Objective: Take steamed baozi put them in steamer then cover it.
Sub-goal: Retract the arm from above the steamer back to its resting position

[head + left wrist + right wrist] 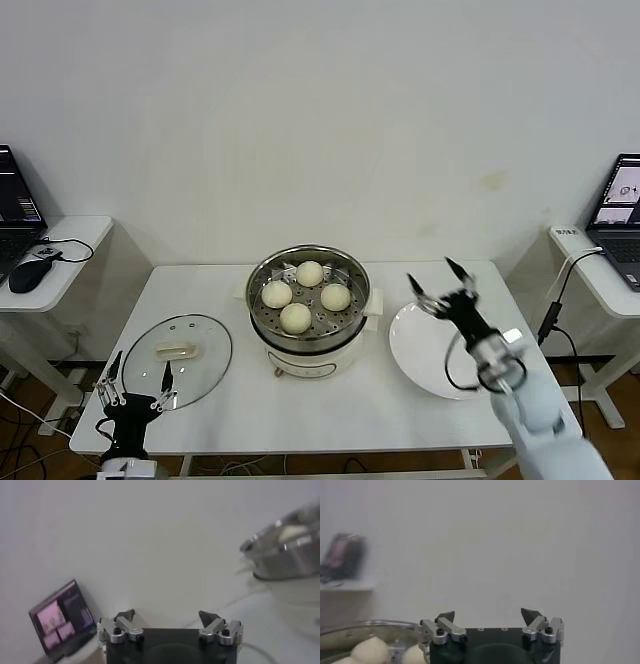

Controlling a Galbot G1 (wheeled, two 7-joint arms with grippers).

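Several creamy-white baozi (pixel 310 272) lie in the shiny perforated steamer (pixel 262 305) on its white pot base at the table's middle. The glass cover (pixel 205 370) with a cream handle (pixel 177 350) lies flat on the table to the left. My left gripper (pixel 142 365) stands open at the cover's near edge, empty. My right gripper (pixel 432 275) is open and empty, raised over the white plate's far side, right of the steamer. In the left wrist view the left gripper (pixel 166 614) is open and the steamer (pixel 285 545) is farther off. The right wrist view has the open right gripper (pixel 487 612) beside baozi (pixel 370 650).
A bare white plate (pixel 415 345) lies right of the steamer on the white table (pixel 330 410). Side tables flank it: the left one holds a laptop (pixel 15 200) and a mouse (pixel 30 272), the right one a laptop (pixel 622 195) with cables hanging.
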